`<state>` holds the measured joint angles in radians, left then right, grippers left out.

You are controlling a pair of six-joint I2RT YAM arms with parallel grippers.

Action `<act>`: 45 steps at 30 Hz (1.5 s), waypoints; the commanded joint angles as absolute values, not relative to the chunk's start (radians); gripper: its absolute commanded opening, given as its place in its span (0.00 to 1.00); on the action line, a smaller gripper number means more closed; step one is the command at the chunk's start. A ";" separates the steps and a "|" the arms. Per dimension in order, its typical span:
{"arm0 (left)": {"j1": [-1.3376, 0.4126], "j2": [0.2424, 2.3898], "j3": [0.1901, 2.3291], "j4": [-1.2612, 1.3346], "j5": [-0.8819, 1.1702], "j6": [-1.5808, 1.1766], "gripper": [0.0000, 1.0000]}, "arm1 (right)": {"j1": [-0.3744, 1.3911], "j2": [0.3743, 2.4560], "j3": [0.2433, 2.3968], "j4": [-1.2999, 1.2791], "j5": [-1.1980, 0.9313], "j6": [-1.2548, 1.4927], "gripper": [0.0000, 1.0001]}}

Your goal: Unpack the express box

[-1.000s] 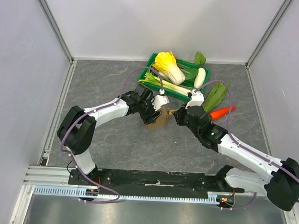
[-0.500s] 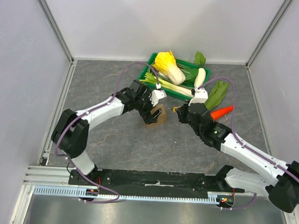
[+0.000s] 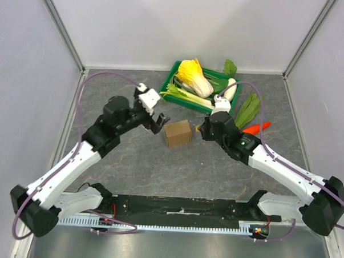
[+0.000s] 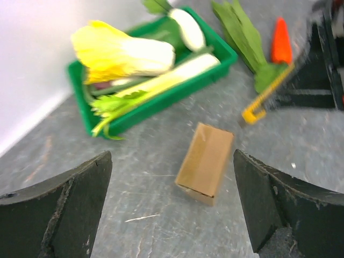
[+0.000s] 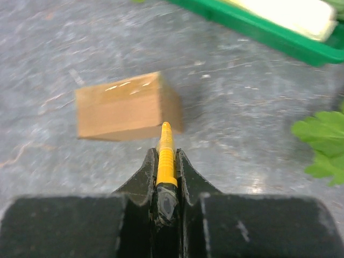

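The express box (image 3: pixel 178 132) is a small brown cardboard box lying shut on the grey table; it also shows in the left wrist view (image 4: pixel 205 161) and the right wrist view (image 5: pixel 126 106). My left gripper (image 3: pixel 157 123) is open and empty, raised just left of the box (image 4: pixel 172 215). My right gripper (image 3: pixel 204 130) is just right of the box and shut on a yellow-handled tool (image 5: pixel 166 153). The tool's tip points at the box's near side, close to it; contact cannot be told. The tool also shows in the left wrist view (image 4: pixel 263 105).
A green crate (image 3: pixel 172 73) with a napa cabbage (image 3: pixel 194 75), leek and white radish (image 3: pixel 229 88) stands behind the box. A leafy green (image 3: pixel 248 108) and a carrot (image 3: pixel 253 129) lie to the right. White walls enclose the table.
My left gripper let go of the box and drew back to the left and up. The box, tilted before, now lies flat. My right gripper stayed beside it with the tool.
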<state>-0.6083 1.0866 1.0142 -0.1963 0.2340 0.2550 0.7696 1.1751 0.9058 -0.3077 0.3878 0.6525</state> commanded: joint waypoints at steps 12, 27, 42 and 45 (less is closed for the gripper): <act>-0.606 0.808 0.997 -0.322 -0.277 -0.069 1.00 | 1.064 1.587 1.180 -0.097 -0.017 0.563 0.00; -0.606 0.773 0.991 -0.443 -0.091 -0.227 1.00 | 1.120 1.551 0.953 -0.149 0.023 0.762 0.06; -0.606 0.810 1.002 -0.532 -0.005 -0.261 1.00 | 1.121 1.372 0.822 -0.250 0.308 0.888 0.80; -0.606 0.818 1.003 -0.546 0.029 -0.271 1.00 | 1.120 1.313 0.854 -0.346 0.383 0.887 0.87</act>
